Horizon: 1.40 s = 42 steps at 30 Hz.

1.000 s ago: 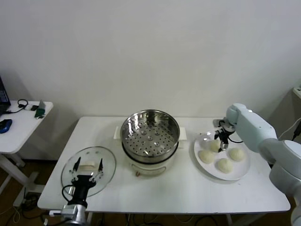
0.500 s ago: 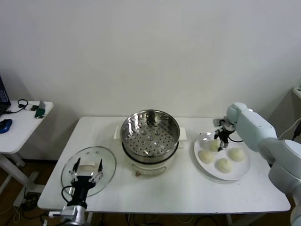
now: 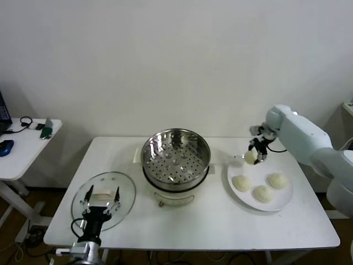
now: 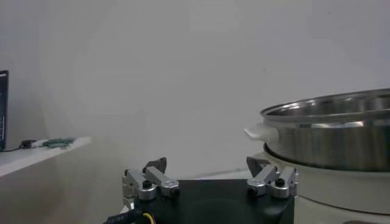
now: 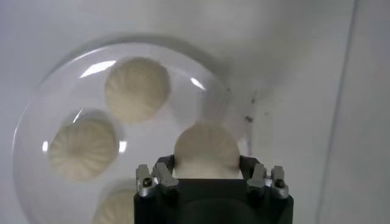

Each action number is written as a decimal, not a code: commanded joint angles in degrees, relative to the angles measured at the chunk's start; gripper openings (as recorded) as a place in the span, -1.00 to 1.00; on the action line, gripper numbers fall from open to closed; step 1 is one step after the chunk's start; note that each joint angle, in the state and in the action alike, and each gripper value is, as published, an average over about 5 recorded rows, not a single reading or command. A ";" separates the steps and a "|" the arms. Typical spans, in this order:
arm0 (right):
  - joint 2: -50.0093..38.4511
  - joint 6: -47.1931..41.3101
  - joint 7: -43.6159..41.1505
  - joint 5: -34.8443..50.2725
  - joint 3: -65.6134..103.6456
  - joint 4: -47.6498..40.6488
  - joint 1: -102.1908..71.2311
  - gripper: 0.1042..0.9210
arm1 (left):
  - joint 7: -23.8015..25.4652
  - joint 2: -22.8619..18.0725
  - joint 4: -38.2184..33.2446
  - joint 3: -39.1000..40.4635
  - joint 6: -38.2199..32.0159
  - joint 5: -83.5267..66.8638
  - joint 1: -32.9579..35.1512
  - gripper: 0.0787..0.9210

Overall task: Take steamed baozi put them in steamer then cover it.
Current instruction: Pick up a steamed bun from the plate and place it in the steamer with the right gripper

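Observation:
My right gripper (image 3: 253, 155) is shut on one cream-white baozi (image 3: 251, 157), lifted clear above the far left edge of the white plate (image 3: 281, 201). From the right wrist the held baozi (image 5: 206, 151) sits between the fingers (image 5: 163, 167), with three more baozi (image 5: 136, 89) on the plate below. Those three baozi (image 3: 241, 183) lie in the plate's middle. The shiny steamer (image 3: 176, 157) with its perforated tray stands mid-table on a white base. The glass cover (image 3: 103, 201) lies flat at the front left, and my left gripper (image 3: 102, 194) hovers open over its white handle.
The steamer's wall and side handle (image 4: 261, 133) fill one side of the left wrist view. A white side table (image 3: 22, 144) with cables and a mouse stands off to the left. Bare tabletop (image 3: 220, 223) lies between steamer and plate.
My right gripper closed on a baozi on the plate and has raised it up and slightly toward the steamer. The left arm has stayed still.

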 commanded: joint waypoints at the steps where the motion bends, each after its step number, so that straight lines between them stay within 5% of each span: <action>1: 2.60 5.07 -1.61 7.54 -14.05 10.62 15.93 0.45 | 0.02 0.02 -0.07 0.17 0.03 0.04 0.06 0.77; 13: 13.13 16.05 0.02 -1.96 -14.12 20.79 21.41 0.47 | 0.04 0.32 -0.47 0.72 -0.03 0.04 0.39 0.77; 30: 26.44 23.09 3.97 -21.54 -5.09 12.55 5.65 0.49 | 0.19 1.68 -0.51 0.62 -0.15 0.05 0.75 0.77; 42: 27.63 24.03 5.10 -25.93 -4.85 7.67 0.69 0.51 | 0.17 2.27 0.12 0.66 -0.08 0.12 0.33 0.77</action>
